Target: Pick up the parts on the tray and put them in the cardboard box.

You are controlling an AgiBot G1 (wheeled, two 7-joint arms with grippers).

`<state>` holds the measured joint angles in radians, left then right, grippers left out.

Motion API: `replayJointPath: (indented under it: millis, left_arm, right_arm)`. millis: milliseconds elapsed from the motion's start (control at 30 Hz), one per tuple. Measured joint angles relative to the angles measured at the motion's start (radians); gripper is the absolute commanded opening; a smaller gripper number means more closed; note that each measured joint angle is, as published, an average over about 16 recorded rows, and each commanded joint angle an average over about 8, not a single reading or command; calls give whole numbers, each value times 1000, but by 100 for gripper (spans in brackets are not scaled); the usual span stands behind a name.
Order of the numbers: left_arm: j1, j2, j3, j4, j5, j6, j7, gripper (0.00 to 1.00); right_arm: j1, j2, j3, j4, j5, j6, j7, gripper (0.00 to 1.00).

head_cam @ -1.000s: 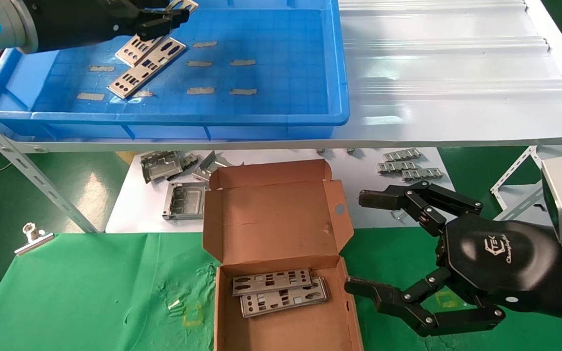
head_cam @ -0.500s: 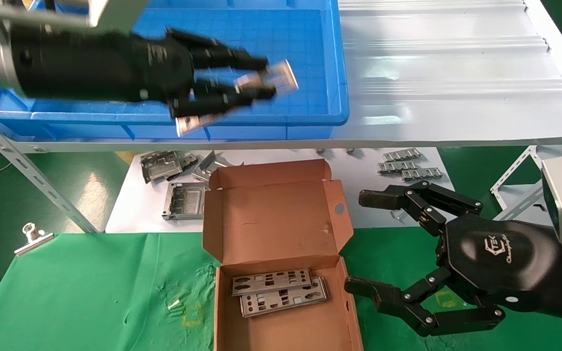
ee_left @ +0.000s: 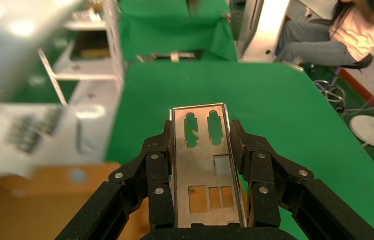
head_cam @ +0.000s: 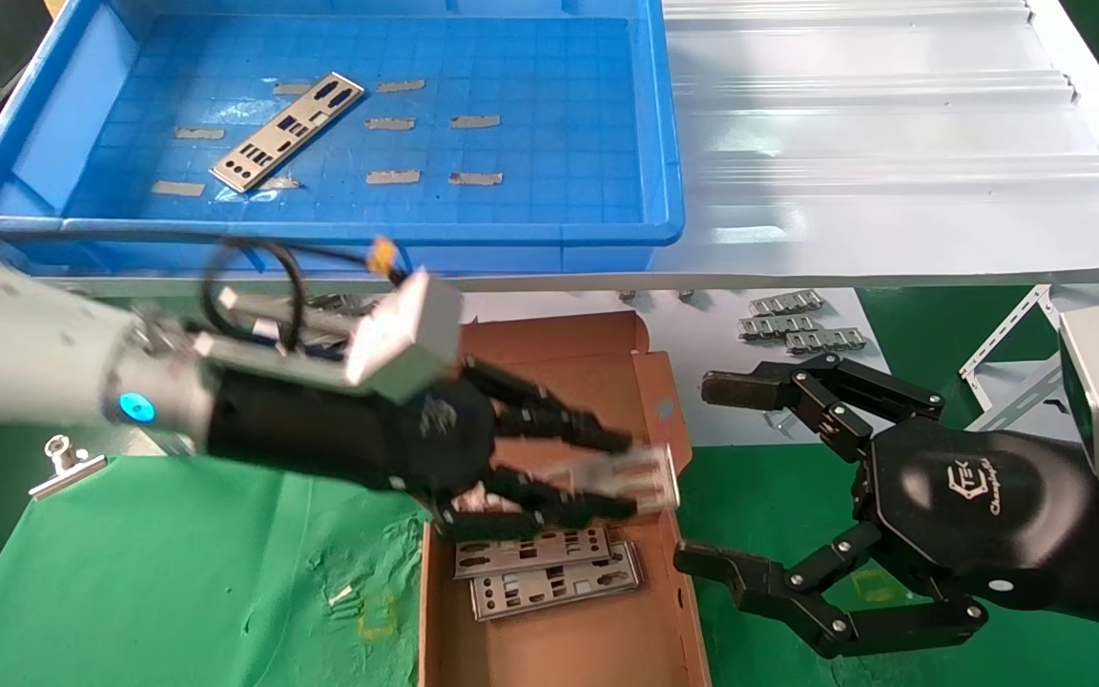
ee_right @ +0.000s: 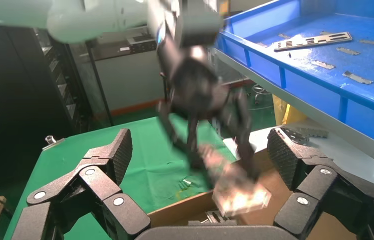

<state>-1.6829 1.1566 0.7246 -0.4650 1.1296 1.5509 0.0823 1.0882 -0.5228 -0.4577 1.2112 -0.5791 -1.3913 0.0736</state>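
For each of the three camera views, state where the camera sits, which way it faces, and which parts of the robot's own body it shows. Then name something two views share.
Head view: on the head, looking down at the tray, cardboard box and both arms.
Left wrist view: on the left wrist, looking along the left gripper clamping a part.
Right wrist view: on the right wrist, looking past the open right gripper towards the tray.
Shared: all three show the held part.
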Motion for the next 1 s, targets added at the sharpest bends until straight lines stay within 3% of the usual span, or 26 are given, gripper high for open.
replayJointPath:
  millis: [400,467,667,700,733,1000]
  left_arm:
    - [152,86,78,115,67,-163,162,0]
    - [160,96,81,134,76,-179,187,12]
    - [167,114,83,183,81,-193,228,87]
    - [166,116,83,190,81,-192,233,95]
    - [165,118,83,197,81,-191,237,100]
    - [146,132,84,242,80,-160,261,100]
  right_arm:
    - [0,0,0,0,0,0,0,100]
    - [0,0,0,0,0,0,0,100]
    - [0,0,0,0,0,0,0,100]
    - [0,0,0,0,0,0,0,100]
    - [0,0,0,0,0,0,0,100]
    - [0,0,0,0,0,0,0,100]
